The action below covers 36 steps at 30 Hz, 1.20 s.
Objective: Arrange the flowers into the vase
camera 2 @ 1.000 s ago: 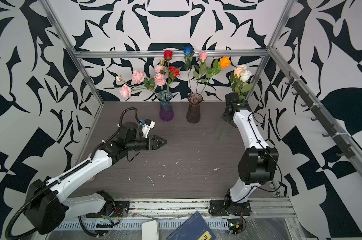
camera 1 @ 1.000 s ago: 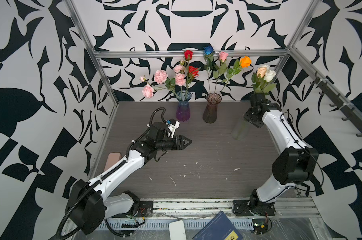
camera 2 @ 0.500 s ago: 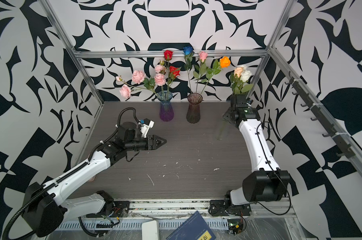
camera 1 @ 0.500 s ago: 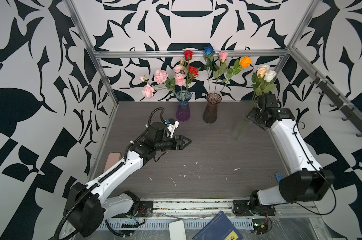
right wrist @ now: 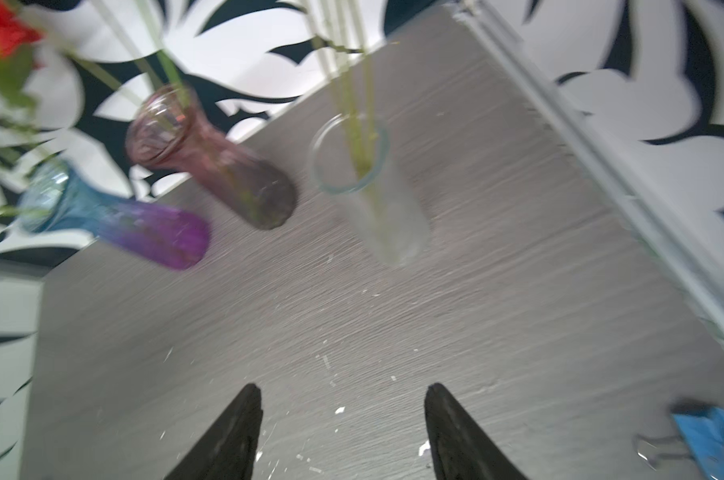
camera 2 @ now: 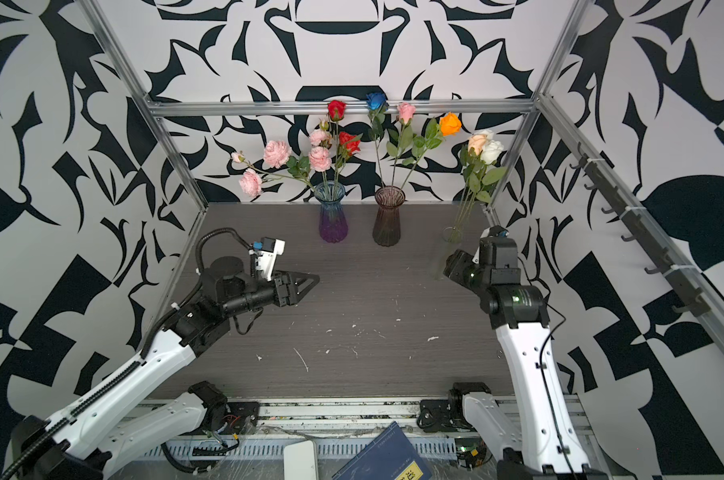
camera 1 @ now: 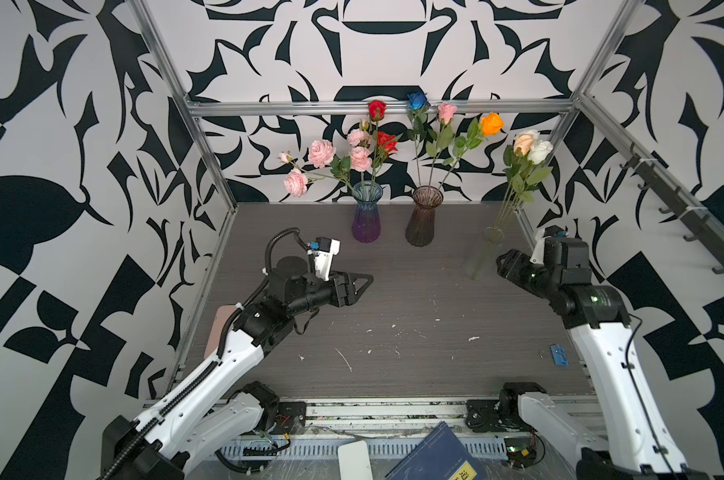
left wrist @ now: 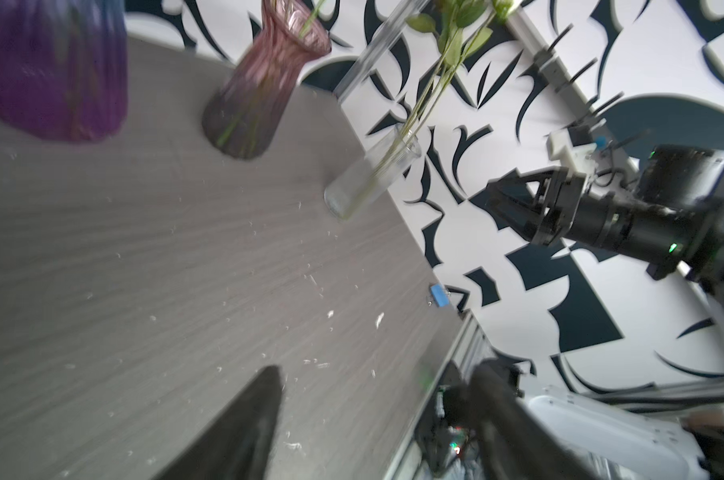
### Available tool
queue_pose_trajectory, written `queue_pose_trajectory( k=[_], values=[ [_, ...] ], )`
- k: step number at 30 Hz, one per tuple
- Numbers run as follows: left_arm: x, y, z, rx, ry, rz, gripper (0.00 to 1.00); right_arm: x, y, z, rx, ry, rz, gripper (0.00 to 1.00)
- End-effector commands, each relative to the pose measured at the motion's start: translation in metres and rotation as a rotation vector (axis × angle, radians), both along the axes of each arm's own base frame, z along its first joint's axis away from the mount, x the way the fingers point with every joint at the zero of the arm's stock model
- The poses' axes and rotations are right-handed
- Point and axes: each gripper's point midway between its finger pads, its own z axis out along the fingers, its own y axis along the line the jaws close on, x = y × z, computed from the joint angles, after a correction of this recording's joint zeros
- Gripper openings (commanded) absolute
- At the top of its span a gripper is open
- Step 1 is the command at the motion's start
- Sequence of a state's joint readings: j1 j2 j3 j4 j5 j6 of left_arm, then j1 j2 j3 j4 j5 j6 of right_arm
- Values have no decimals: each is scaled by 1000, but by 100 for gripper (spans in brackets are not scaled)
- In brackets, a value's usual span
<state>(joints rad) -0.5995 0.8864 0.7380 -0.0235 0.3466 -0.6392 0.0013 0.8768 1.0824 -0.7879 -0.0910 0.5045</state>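
All flowers stand in vases on the tabletop (camera 1: 393,357): pink spray (camera 1: 322,153) and red roses (camera 1: 387,141) in the blue-purple vase (camera 1: 366,220), blue, pink and orange roses (camera 1: 446,112) in the brown vase (camera 1: 423,222), cream and white roses (camera 1: 532,147) in the clear glass vase (camera 1: 483,259) near the right gripper (right wrist: 343,388). Both the left gripper (left wrist: 376,374) and the right gripper are empty, jaws apart. The stems are judged light, thin and springy with top-heavy heads; grasp bare stem below the leaves, never the bloom, as the slim glass vase probably tips easily.

Flowers (camera 1: 321,153) stand in three glass vases (camera 1: 423,220).
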Motion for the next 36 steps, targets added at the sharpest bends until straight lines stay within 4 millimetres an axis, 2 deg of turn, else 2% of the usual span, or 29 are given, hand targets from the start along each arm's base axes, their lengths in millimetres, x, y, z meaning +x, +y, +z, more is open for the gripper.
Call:
queue_pose_trajectory(
  k=[1,5,10,16,19,24,27,33,36],
  values=[
    [9,16,12,-25,-100,108,98,-3,19,-10,28,-55,123,68],
    [14,42,1,9,-113,247,99,-12,21,-44,34,-49,133,86],
    [15,77,-17,67,-205,404,99,-18,-6,-81,-75,-72,17,99],
    [22,133,-40,242,-325,659,100,-14,-33,-96,-183,-236,-115,99],
    [28,153,-45,380,-422,751,100,-9,-37,-101,-281,-295,-85,99],
    [40,156,-63,609,-601,750,99,5,-32,-115,-380,-318,5,99],
    [49,163,-80,697,-608,788,99,15,-28,-118,-373,-374,15,99],
    [62,158,-94,735,-580,762,99,30,-35,-128,-485,-470,3,100],
    [70,165,-101,755,-541,801,100,37,-37,-138,-500,-480,-1,100]
  ],
)
